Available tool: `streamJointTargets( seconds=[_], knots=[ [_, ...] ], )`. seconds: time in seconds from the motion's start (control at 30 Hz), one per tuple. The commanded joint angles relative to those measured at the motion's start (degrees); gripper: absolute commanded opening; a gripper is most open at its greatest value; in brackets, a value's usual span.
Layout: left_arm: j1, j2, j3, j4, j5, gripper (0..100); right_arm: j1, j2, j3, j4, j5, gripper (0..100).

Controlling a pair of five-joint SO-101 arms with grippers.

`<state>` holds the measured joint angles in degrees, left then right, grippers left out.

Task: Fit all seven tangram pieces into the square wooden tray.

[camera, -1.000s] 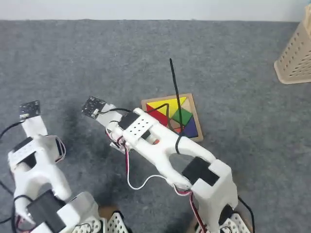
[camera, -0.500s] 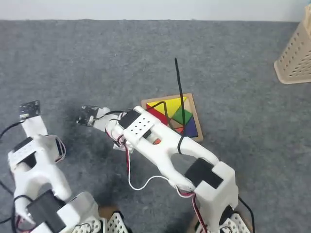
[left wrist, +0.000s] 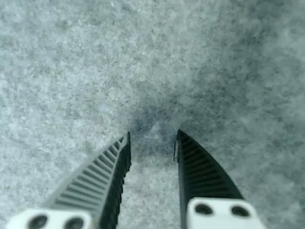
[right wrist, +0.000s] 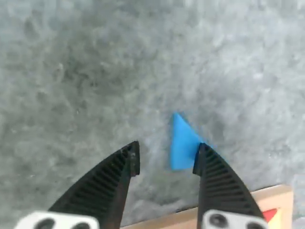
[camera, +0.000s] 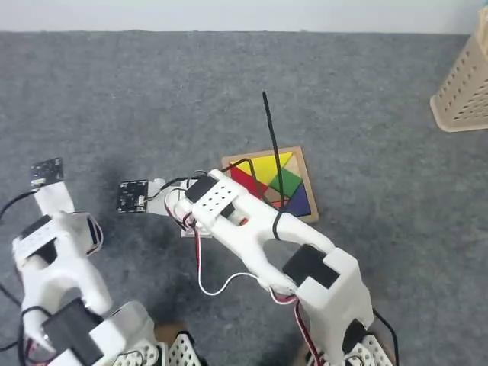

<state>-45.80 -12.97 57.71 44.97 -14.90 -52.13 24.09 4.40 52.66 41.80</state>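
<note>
Grey felt covers the table (camera: 366, 114), and a pale wall runs along its far edge. At the far right corner stands a beige perforated plastic basket (camera: 463, 80).

Near the middle of the table lies the square wooden tray (camera: 303, 164). Inside it are a yellow triangle (camera: 267, 164), a red triangle (camera: 245, 181), a green piece (camera: 288, 183) and a blue-violet piece (camera: 299, 200). The white right arm (camera: 259, 225) crosses the tray's near corner and hides part of it. A thin black cable (camera: 271, 133) rises over the tray.

The right hand (right wrist: 167, 148) hangs low over the felt just beside the tray's corner. Its 2 black ribbed fingers (right wrist: 116, 176) are partly open and hold nothing. A small bright blue triangle (right wrist: 182, 140) lies flat on the felt between them, outside the tray and close against the finger nearer the tray. Whether that finger touches it cannot be told. In the same view a corner of the wooden rim shows with a sliver of red inside.

The white left arm (camera: 53, 255) stands at the table's left side, well apart from the tray. The left hand (left wrist: 152, 143) points down at bare felt, fingers parted to a moderate gap, with nothing between them.
</note>
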Motion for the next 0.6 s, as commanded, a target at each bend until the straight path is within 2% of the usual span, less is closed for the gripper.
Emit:
streamJointTargets(
  seconds=[0.0, 0.23, 0.47, 0.57],
  knots=[
    [0.35, -2.37, -0.04, -0.7, -0.62, 15, 1.01, 1.19, -2.64, -1.1, 2.02, 19.4],
    [0.35, -2.37, -0.04, -0.7, -0.62, 15, 1.1, 2.15, -3.34, -0.22, 1.76, 19.3],
    [0.35, -2.37, -0.04, -0.7, -0.62, 15, 1.01, 1.71, -8.79, 10.15, 1.58, 19.0],
    [0.35, -2.37, -0.04, -0.7, -0.62, 15, 1.01, 1.71, -11.52, 14.64, -1.49, 12.9]
  ],
)
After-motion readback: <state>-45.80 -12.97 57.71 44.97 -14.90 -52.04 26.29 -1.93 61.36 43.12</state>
